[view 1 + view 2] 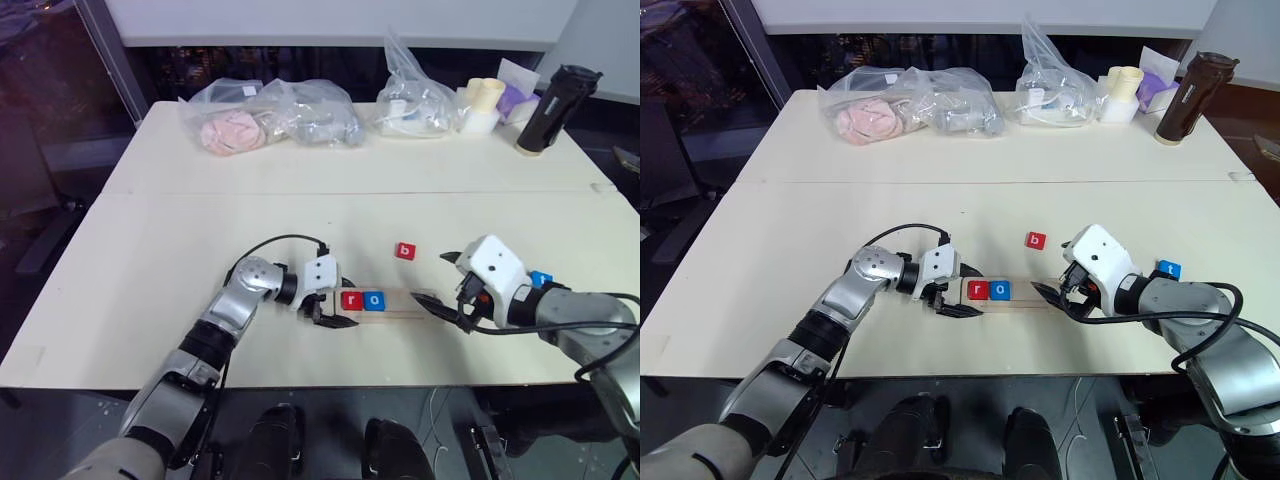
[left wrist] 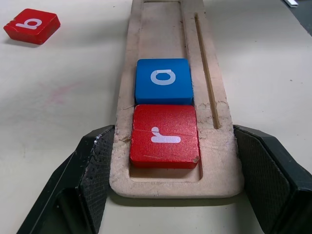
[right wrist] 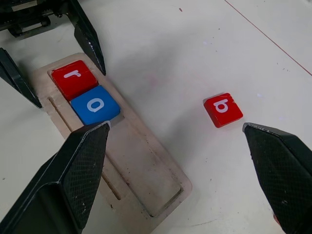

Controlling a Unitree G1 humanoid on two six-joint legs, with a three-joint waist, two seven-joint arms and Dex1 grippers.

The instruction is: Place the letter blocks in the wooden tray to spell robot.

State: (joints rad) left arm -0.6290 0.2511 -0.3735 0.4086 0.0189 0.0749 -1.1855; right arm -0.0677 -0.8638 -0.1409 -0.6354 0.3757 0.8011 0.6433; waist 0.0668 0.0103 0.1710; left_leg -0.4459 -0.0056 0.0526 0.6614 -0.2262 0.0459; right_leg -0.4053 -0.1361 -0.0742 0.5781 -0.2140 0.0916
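Observation:
The wooden tray (image 1: 402, 301) lies near the table's front edge. A red r block (image 1: 351, 299) sits at its left end, and a blue o block (image 1: 374, 299) is right beside it in the groove. My left gripper (image 1: 335, 308) is open at that end, with one finger on each side of the tray and the r block (image 2: 164, 135) between them, ungripped. My right gripper (image 1: 434, 279) hangs open over the tray's right end. A red b block (image 1: 405, 251) lies on the table just behind the tray. A blue t block (image 1: 1169, 269) lies by my right forearm.
Along the table's far edge are clear plastic bags (image 1: 270, 115) of items, cream cups (image 1: 482, 103) and a dark bottle (image 1: 545, 108). A seam (image 1: 300, 194) crosses the tabletop. The table's front edge (image 1: 300, 384) runs just below the tray.

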